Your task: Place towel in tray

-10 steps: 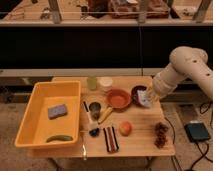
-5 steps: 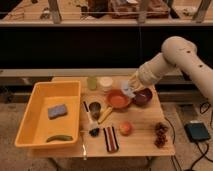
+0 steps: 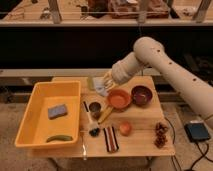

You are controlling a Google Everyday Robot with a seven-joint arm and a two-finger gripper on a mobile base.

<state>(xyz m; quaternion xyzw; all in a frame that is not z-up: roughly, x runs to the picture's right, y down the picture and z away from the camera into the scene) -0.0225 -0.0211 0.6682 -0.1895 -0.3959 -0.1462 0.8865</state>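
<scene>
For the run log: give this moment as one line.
task: towel to tray | hand: above table, right of tray | towel: hanging from hand | tray: holds blue pad, no towel yet

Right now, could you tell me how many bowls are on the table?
2: an orange bowl at the table's middle, just below the gripper, and a dark bowl to its right. None appears hidden.

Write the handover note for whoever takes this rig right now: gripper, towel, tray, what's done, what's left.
Gripper: above the table's back edge, just right of the tray, shut on the towel, which hangs from it clear of the table.
Tray: at the table's left end, holding a blue pad and a green item.
Done: towel picked up.
Left: carry it left over the tray and release.
</scene>
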